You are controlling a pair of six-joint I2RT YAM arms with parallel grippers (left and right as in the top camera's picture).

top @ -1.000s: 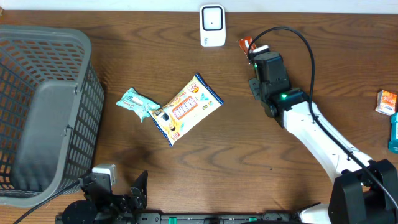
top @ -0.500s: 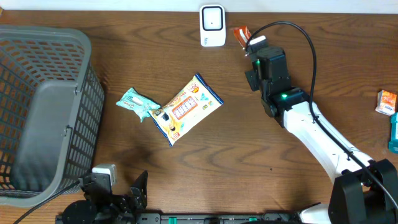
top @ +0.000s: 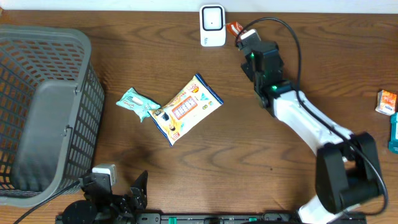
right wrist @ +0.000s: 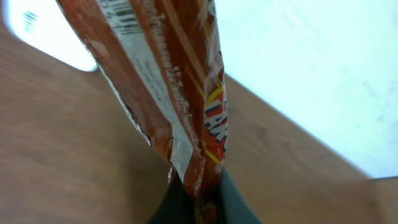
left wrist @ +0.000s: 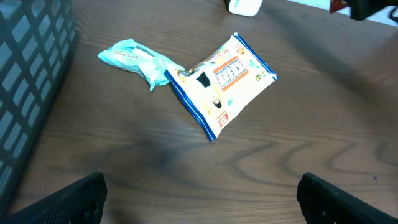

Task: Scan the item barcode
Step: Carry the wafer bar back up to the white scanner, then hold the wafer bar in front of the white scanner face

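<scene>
Orange-red wrapper [right wrist: 168,74] held just beside the white scanner [top: 212,25]

The right fingers [right wrist: 235,200] are pinched shut on one edge of the crinkled wrapper. It shows white panels of fine print and yellow lettering, at the far side of the tabletop [top: 249,143]. The left fingers [left wrist: 74,199] stand wide apart, holding nothing.

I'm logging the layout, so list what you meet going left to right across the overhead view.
grey basket → teal wrapper → yellow snack bag → white scanner → red packet, held in the right gripper → orange box
</scene>
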